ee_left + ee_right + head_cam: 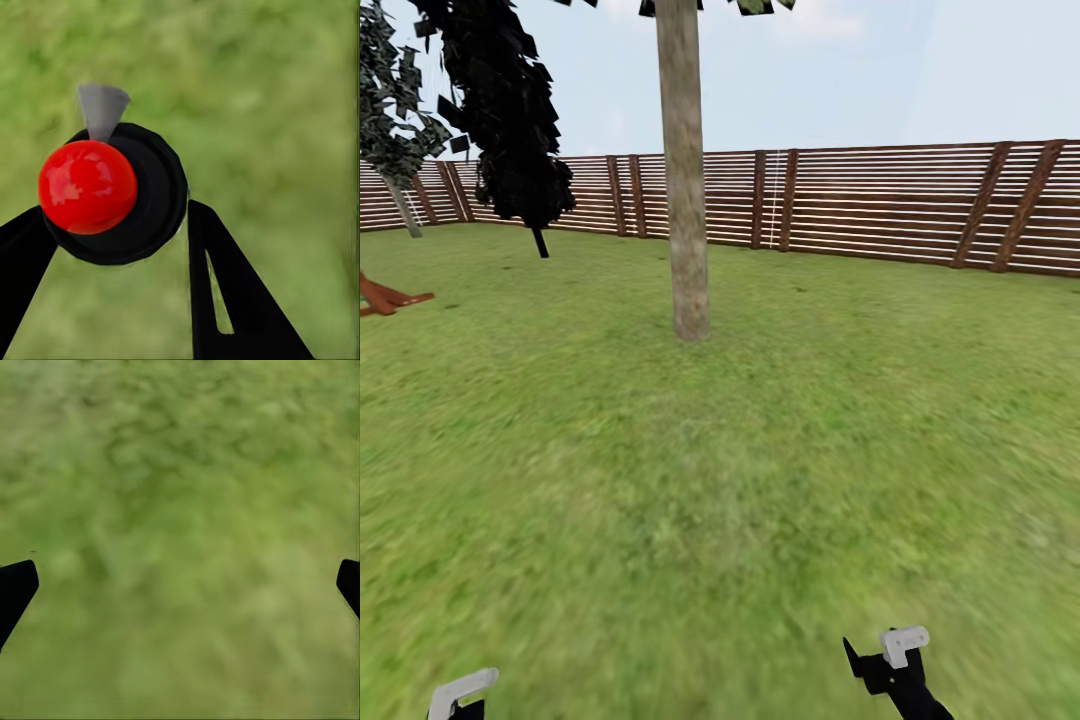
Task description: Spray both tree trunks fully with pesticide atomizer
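The left gripper's (112, 247) two black fingers (240, 300) are closed around the pesticide atomizer (116, 195), a black round-bodied bottle with a glossy red ball cap and a small grey cone nozzle; seen along the fingers, the dark body sits between them, one finger on each side, over blurred grass. So the atomizer is off the floor and in the left hand, low at the robot's left side. I'd judge it a light, stiff plastic thing, smooth and rounded, so it could twist or slip in a pinch; the wide black body looks the right place to grip, never the shiny red ball or the thin nozzle, which looks breakable. The nozzle seems to point away from the wrist, though where it aims against the tree I cannot say.

The right gripper (180, 585) hangs with its fingers spread wide and nothing between them, just lawn below; from the head it shows as a black arm end with a white fitting (900, 655).

Straight ahead stands the tall tree trunk (683, 170), a bare mottled grey-brown column widening a little at the foot, well apart from the robot across the green lawn (760, 450). Behind it runs the brown slatted wooden fence (880, 205). To the left stands a narrow near-black cypress (510, 120), and an orange-brown shape (385, 297) lies at the edge
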Tool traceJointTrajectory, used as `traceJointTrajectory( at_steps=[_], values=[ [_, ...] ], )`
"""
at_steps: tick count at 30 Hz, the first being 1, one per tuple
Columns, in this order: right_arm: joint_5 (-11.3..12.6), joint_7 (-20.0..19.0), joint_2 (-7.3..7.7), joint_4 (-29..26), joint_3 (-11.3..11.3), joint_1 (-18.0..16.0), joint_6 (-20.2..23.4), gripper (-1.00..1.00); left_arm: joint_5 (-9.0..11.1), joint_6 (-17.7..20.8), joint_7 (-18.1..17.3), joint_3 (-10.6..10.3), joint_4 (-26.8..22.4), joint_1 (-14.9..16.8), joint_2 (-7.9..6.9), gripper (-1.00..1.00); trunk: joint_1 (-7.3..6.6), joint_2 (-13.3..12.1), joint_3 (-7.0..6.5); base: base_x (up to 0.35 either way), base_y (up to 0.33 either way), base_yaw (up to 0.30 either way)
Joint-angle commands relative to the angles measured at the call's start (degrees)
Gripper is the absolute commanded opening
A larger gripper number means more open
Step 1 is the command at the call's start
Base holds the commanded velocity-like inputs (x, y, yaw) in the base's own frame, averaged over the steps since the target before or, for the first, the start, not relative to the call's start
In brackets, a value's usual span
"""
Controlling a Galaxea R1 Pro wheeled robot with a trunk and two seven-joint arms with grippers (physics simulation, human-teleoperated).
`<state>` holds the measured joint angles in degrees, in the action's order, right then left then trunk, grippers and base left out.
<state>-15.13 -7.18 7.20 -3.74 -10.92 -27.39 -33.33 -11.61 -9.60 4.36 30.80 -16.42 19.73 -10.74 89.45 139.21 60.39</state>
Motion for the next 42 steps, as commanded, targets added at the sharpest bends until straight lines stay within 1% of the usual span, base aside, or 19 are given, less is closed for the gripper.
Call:
traceJointTrajectory(
  at_steps=[1, 26, 42],
  values=[
    [-0.3, -0.3, 0.01, 0.0, -0.5, 0.0, -0.2, 1.00, -0.6, -0.2, 0.1, 0.3, 0.1, 0.1, 0.01, -1.00, 0.02, 0.0, 0.05, 0.341, 0.000, 0.000],
    [-0.3, -0.3, 0.01, 0.1, -0.5, 0.0, -0.2, 1.00, -0.6, -0.2, 0.1, 0.3, 0.1, 0.0, 0.01, -1.00, 0.02, 0.0, 0.05, 0.341, 0.000, 0.015],
    [-0.3, -0.3, 0.01, 0.0, -0.5, 0.0, -0.2, 1.00, -0.5, -0.2, 0.1, 0.3, 0.1, -0.6, 0.01, -1.00, 0.02, 0.0, 0.05, 0.341, 0.000, 0.000]
  ],
)
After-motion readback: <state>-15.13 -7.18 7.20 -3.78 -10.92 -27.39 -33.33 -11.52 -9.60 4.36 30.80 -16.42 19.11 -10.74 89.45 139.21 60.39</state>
